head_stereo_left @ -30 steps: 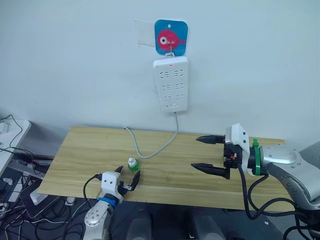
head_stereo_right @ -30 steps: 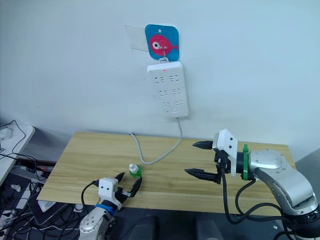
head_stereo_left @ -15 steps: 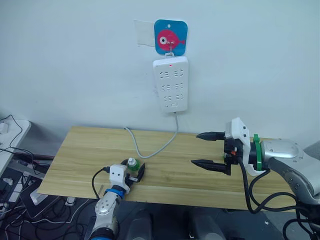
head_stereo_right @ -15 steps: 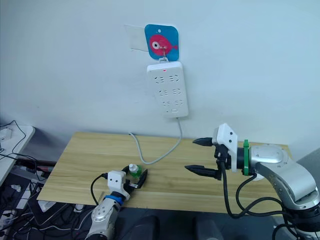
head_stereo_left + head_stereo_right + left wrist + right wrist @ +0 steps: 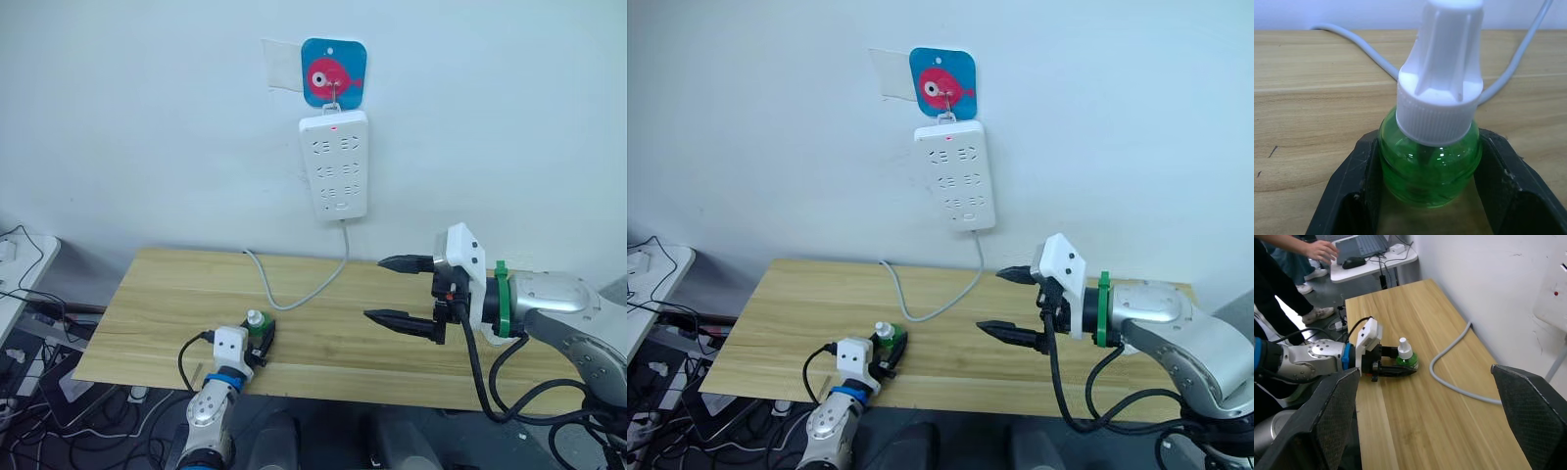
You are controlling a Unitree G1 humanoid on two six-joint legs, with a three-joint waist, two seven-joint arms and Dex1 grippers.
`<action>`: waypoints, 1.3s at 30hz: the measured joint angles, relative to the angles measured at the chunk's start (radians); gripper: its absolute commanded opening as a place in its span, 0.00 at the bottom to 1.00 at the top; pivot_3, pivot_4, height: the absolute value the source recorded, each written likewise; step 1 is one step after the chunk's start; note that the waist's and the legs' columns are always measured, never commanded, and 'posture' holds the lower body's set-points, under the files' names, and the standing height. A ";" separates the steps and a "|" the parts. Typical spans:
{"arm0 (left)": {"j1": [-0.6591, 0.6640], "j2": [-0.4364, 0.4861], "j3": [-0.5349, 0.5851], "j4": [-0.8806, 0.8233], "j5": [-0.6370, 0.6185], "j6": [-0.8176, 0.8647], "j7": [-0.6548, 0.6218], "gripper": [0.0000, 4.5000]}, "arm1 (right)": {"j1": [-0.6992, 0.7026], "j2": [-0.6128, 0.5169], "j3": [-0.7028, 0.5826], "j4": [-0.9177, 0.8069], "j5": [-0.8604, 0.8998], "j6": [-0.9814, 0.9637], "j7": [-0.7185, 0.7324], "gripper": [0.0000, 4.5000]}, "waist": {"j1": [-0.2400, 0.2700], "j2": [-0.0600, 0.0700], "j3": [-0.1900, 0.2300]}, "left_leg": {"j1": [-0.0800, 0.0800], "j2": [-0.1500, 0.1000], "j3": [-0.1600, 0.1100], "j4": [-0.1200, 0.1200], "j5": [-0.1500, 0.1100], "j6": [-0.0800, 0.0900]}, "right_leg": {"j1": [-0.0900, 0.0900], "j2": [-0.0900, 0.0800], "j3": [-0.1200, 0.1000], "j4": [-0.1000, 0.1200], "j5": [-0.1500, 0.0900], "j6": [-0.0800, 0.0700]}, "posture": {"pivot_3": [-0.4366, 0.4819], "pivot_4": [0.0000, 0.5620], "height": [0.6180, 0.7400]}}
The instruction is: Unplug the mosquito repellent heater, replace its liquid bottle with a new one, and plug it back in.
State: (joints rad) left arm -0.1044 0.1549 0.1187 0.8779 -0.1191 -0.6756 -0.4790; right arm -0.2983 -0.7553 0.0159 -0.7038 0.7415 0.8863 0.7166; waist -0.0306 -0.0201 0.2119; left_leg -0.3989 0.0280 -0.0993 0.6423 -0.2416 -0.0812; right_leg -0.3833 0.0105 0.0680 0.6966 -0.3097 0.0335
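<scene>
Left gripper (image 5: 1430, 196) fingers clasp the capped green new bottle (image 5: 1432, 161), its base hidden; right gripper (image 5: 397, 291) fingers spread apart above the bench (image 5: 323, 343).

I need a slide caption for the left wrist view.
Left tool closed around capped green bottle on wooden table.

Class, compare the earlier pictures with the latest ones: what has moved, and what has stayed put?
The left gripper advanced to the capped green bottle and closed its fingers around the body. The open right gripper drifted slightly toward the robot's left. Bottle, power strip and cable kept their places.
</scene>
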 measured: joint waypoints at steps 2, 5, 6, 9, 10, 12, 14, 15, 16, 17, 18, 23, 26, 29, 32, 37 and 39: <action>0.019 0.005 -0.039 -0.068 0.014 0.047 -0.028 0.49 | 0.014 0.000 0.003 0.026 -0.027 -0.032 0.002 1.00 | 0.001 0.000 0.000 | 0.000 0.000 0.000 0.000 0.000 0.000 | 0.000 0.000 0.000 0.000 0.000 0.000 | 0.52 0.36 1.00; 0.017 0.025 -0.123 -0.246 0.023 0.157 -0.112 0.49 | 0.092 0.008 0.006 0.052 -0.072 -0.091 0.002 1.00 | 0.008 -0.001 0.001 | -0.002 0.000 -0.003 0.000 0.000 0.000 | -0.001 0.000 -0.003 -0.001 0.000 0.000 | 0.52 0.36 1.00; -0.002 0.047 -0.146 -0.300 0.025 0.194 -0.142 0.49 | 0.113 0.015 0.008 0.052 -0.087 -0.108 0.001 1.00 | 0.007 -0.001 0.001 | -0.002 0.000 -0.003 0.000 0.000 0.000 | -0.001 0.000 -0.003 0.000 0.000 0.000 | 0.51 0.35 1.00; -0.131 0.143 -0.203 -0.412 0.043 0.326 -0.242 0.49 | 0.152 0.052 0.028 0.055 -0.138 -0.161 -0.022 1.00 | 0.003 -0.001 0.001 | -0.001 0.001 -0.003 -0.001 0.000 0.000 | -0.001 0.002 -0.003 0.000 0.000 0.000 | 0.50 0.35 1.00; -0.186 0.167 -0.215 -0.435 0.043 0.372 -0.277 0.49 | 0.160 0.072 0.041 0.059 -0.156 -0.178 -0.033 1.00 | 0.002 -0.001 0.001 | -0.001 0.001 -0.003 0.000 0.000 0.000 | 0.000 0.002 -0.003 0.000 0.000 0.000 | 0.50 0.35 1.00; -0.282 0.185 -0.237 -0.462 0.036 0.450 -0.339 0.49 | 0.169 0.109 0.069 0.070 -0.190 -0.203 -0.052 1.00 | -0.003 -0.001 0.001 | -0.001 0.001 -0.001 0.000 0.000 0.000 | 0.000 0.002 -0.002 0.000 0.000 0.000 | 0.49 0.35 1.00; -0.348 0.182 -0.262 -0.482 0.000 0.548 -0.419 0.49 | 0.168 0.150 0.089 0.084 -0.224 -0.224 -0.083 1.00 | -0.007 -0.001 0.001 | -0.001 0.001 -0.001 0.000 0.000 0.000 | -0.001 0.002 -0.001 0.000 0.000 0.000 | 0.45 0.33 1.00; -0.380 0.182 -0.280 -0.485 -0.020 0.596 -0.474 0.49 | 0.163 0.177 0.097 0.091 -0.242 -0.232 -0.103 1.00 | -0.008 -0.001 0.001 | -0.001 0.001 -0.001 -0.001 0.000 0.000 | -0.001 0.002 -0.001 0.000 0.000 0.000 | 0.44 0.33 1.00; -0.412 0.183 -0.301 -0.486 -0.037 0.638 -0.533 0.49 | 0.157 0.203 0.107 0.102 -0.260 -0.242 -0.125 1.00 | -0.010 -0.001 0.001 | -0.002 0.001 -0.001 -0.001 0.000 0.000 | -0.002 0.002 -0.002 0.000 0.000 0.000 | 0.43 0.32 1.00; -0.442 0.182 -0.319 -0.488 -0.047 0.665 -0.582 0.49 | 0.151 0.223 0.119 0.113 -0.277 -0.250 -0.142 1.00 | -0.011 -0.001 0.001 | -0.002 0.001 -0.001 -0.001 0.000 0.000 | -0.002 0.002 -0.002 0.000 0.000 0.000 | 0.41 0.31 1.00; -0.471 0.182 -0.334 -0.488 -0.058 0.687 -0.626 0.49 | 0.146 0.242 0.131 0.122 -0.296 -0.257 -0.159 1.00 | -0.015 -0.001 0.001 | -0.002 0.001 -0.001 -0.001 0.000 0.000 | -0.002 0.002 -0.002 0.000 0.000 0.000 | 0.41 0.31 1.00; -0.557 0.181 -0.354 -0.454 -0.066 0.707 -0.735 0.49 | 0.128 0.310 0.166 0.144 -0.369 -0.270 -0.228 1.00 | -0.030 -0.001 0.001 | -0.002 0.001 -0.001 0.000 0.000 0.000 | -0.002 0.002 -0.001 0.000 0.000 0.000 | 0.37 0.29 1.00; -0.576 0.177 -0.357 -0.429 -0.064 0.705 -0.761 0.49 | 0.128 0.337 0.167 0.145 -0.390 -0.270 -0.261 1.00 | -0.037 -0.001 0.001 | -0.002 0.001 -0.001 0.000 0.000 0.000 | -0.002 0.002 -0.001 0.000 0.000 0.000 | 0.35 0.29 1.00; -0.579 0.172 -0.358 -0.415 -0.063 0.705 -0.781 0.49 | 0.129 0.359 0.165 0.145 -0.408 -0.268 -0.287 1.00 | -0.048 -0.001 0.001 | -0.002 0.001 -0.001 0.000 0.000 0.000 | -0.002 0.002 -0.001 0.000 0.000 0.000 | 0.34 0.29 1.00; -0.581 0.167 -0.359 -0.405 -0.063 0.703 -0.799 0.49 | 0.131 0.393 0.164 0.143 -0.407 -0.261 -0.307 0.91 | -0.054 -0.001 0.001 | -0.002 0.001 -0.001 0.000 0.000 0.000 | -0.002 0.002 -0.001 0.001 0.000 0.000 | 0.34 0.29 1.00; -0.588 0.153 -0.359 -0.404 -0.063 0.706 -0.798 0.49 | 0.129 0.393 0.165 0.143 -0.407 -0.246 -0.302 0.55 | -0.057 -0.001 0.001 | -0.002 0.001 -0.001 0.000 0.000 0.000 | -0.002 0.002 -0.001 0.001 0.000 0.000 | 0.34 0.29 1.00; -0.588 0.151 -0.358 -0.405 -0.063 0.711 -0.797 0.49 | 0.127 0.393 0.165 0.143 -0.407 -0.245 -0.299 0.39 | -0.058 -0.001 0.000 | -0.002 0.001 -0.001 0.000 0.000 0.000 | -0.002 0.002 -0.001 0.001 0.000 0.000 | 0.37 0.30 1.00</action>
State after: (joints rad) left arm -0.6921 0.3061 -0.2395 0.4731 -0.1821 0.0357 -1.2758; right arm -0.1709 -0.3628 0.1808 -0.5609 0.3347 0.6416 0.4180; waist -0.0882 -0.0209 0.2124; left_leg -0.4011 0.0289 -0.1005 0.6426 -0.2413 -0.0815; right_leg -0.3857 0.0123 0.0673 0.6974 -0.3097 0.0333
